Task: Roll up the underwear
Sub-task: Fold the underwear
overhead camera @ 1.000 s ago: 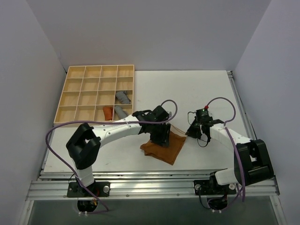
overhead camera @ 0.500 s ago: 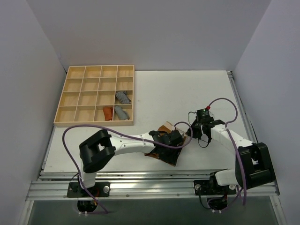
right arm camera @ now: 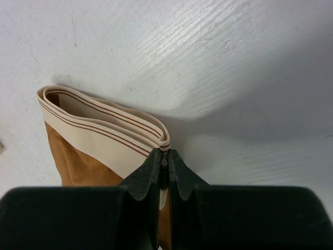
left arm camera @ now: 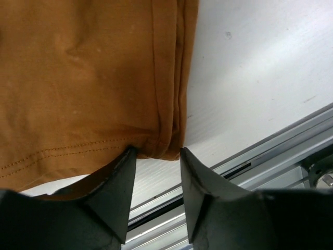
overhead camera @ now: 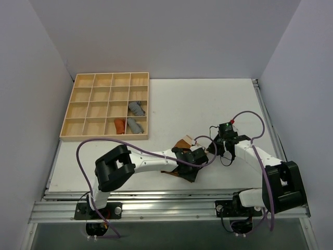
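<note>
The caramel-brown underwear (overhead camera: 181, 144) lies bunched near the table's front, mostly hidden under my left wrist. Its pale beige band (right arm camera: 104, 135) is at the right end. My right gripper (overhead camera: 209, 147) is shut on the fold of that band, as the right wrist view (right arm camera: 163, 156) shows. My left gripper (overhead camera: 191, 162) is over the cloth's near edge. In the left wrist view (left arm camera: 156, 153) it is open, its two fingertips standing either side of the folded brown corner (left arm camera: 166, 140) of the underwear (left arm camera: 88, 78).
A wooden compartment tray (overhead camera: 67, 112) stands at the back left, holding two grey rolled cloths (overhead camera: 136, 108) (overhead camera: 135, 125) and a redder orange roll (overhead camera: 120, 125). The table's metal front rail (left arm camera: 270, 151) runs just beyond the left fingertips.
My left gripper has moved right and nearer, from the cloth's far side to its near edge. The underwear stayed about as it was. The right gripper stayed in place.
</note>
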### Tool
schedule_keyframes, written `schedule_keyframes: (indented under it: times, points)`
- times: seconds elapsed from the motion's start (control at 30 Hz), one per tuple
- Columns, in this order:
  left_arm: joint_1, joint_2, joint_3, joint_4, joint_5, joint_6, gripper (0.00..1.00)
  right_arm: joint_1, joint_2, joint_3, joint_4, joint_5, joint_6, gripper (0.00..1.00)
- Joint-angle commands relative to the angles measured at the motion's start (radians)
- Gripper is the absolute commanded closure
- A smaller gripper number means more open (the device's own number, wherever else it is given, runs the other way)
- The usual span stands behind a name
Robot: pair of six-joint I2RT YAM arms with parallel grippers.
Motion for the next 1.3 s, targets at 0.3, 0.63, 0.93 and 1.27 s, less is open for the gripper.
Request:
schedule_keyframes:
  times: [0.3, 0.63, 0.93, 1.27]
  points:
    - [-0.036, -0.026, 0.047, -0.011, 0.034, 0.005, 0.98, -0.008, 0.042, 0.054, -0.125, 0.151, -0.031, 1.00]
    - [0.047, -0.192, -0.099, 0.227, 0.309, -0.090, 0.98, -0.008, 0.073, 0.261, -0.405, 0.324, -0.125, 1.00]
    - [0.153, -0.221, -0.292, 0.451, 0.484, -0.196, 0.98, 0.000, 0.154, 0.381, -0.518, 0.349, -0.200, 1.00]
    - [0.216, -0.200, -0.380, 0.618, 0.562, -0.220, 0.98, 0.109, 0.322, 0.582, -0.628, 0.381, -0.211, 1.00]
